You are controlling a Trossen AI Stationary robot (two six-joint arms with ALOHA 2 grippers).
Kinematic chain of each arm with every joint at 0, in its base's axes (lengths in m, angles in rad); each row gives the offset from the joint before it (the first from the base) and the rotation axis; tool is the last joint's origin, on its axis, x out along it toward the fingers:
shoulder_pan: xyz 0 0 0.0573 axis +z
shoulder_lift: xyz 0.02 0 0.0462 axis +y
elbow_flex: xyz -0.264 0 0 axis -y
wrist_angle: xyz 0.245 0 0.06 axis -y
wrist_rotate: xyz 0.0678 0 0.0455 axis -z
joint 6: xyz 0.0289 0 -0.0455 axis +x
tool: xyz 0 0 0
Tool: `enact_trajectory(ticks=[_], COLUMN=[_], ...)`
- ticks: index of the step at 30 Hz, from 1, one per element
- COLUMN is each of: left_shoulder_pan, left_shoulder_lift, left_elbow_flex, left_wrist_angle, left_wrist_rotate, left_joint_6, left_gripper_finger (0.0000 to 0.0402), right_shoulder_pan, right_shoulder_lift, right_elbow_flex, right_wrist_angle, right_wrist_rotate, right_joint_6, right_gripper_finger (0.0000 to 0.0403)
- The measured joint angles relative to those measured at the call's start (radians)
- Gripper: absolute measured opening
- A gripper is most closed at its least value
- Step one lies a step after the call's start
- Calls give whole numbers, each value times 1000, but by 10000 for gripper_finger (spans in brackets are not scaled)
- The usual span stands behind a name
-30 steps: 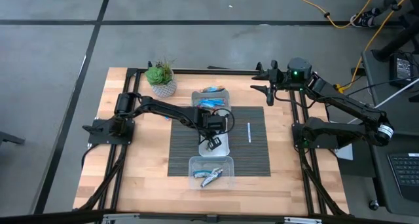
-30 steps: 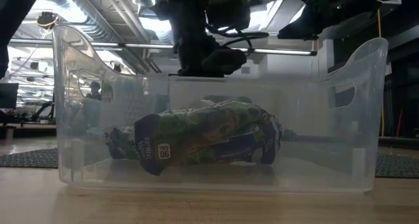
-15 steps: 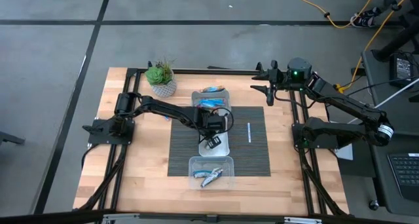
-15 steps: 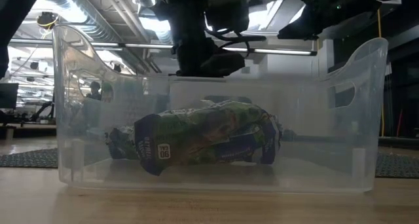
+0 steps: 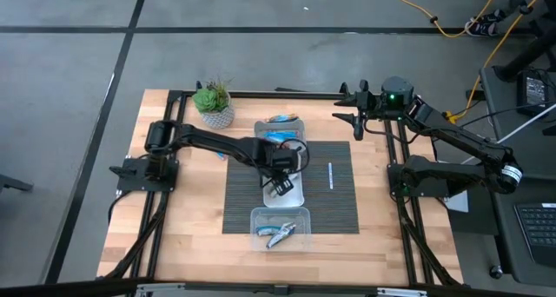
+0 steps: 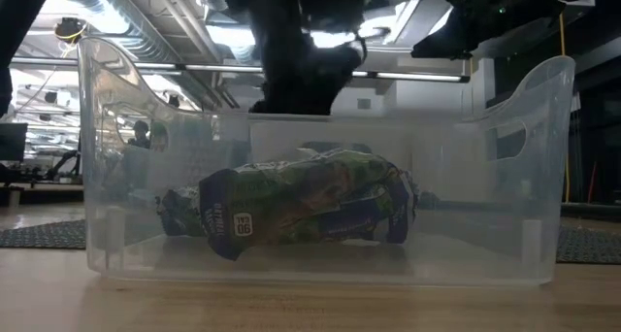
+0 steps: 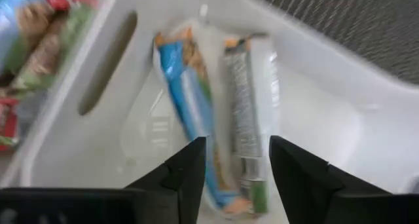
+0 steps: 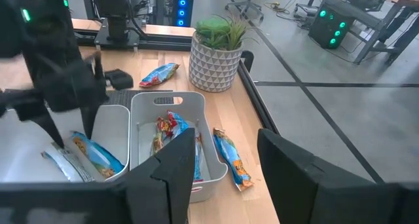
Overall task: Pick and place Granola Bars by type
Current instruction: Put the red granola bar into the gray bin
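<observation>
Two Granola Bars, a blue one (image 7: pixel 188 99) and a silver-green one (image 7: pixel 249 119), lie flat side by side on the floor of the middle white tub (image 5: pixel 291 193). My left gripper (image 7: pixel 237 175) hovers open just above them, and they show in the gap between its fingers; in the high view it is over that tub (image 5: pixel 280 184). The far tub (image 8: pixel 167 135) holds several red-and-blue bars. The near clear tub (image 6: pixel 320 245) holds two bars (image 6: pixel 291 208). My right gripper (image 8: pixel 229 168) waits open and empty over the table's far right edge (image 5: pixel 349 116).
One loose bar (image 8: pixel 230 158) lies on the wood beside the far tub, another (image 8: pixel 160 73) nearer the potted plant (image 5: pixel 213 104). A thin white stick (image 5: pixel 330 175) lies on the dark mat right of the tubs. Bare mat and wood surround the tub row.
My left gripper has risen a little above the middle tub. The bars in the near tub have not moved.
</observation>
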Motion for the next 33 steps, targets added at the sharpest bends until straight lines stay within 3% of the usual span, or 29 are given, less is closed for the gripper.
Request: enact_trajectory(ticks=[15, 33], left_shoulder_pan=[5, -18], left_shoulder_lift=[-120, -170], left_elbow_flex=[117, 119], left_wrist_angle=[-174, -519], left_wrist_rotate=[-131, -262], left_joint_6=[-51, -523], left_gripper_finger=[160, 153], right_shoulder_pan=[0, 0], right_shoulder_lift=[0, 0], right_elbow_flex=[0, 0], right_wrist_angle=[0, 0], right_wrist_rotate=[0, 0], right_joint_6=[-3, -3], right_gripper_finger=[168, 168])
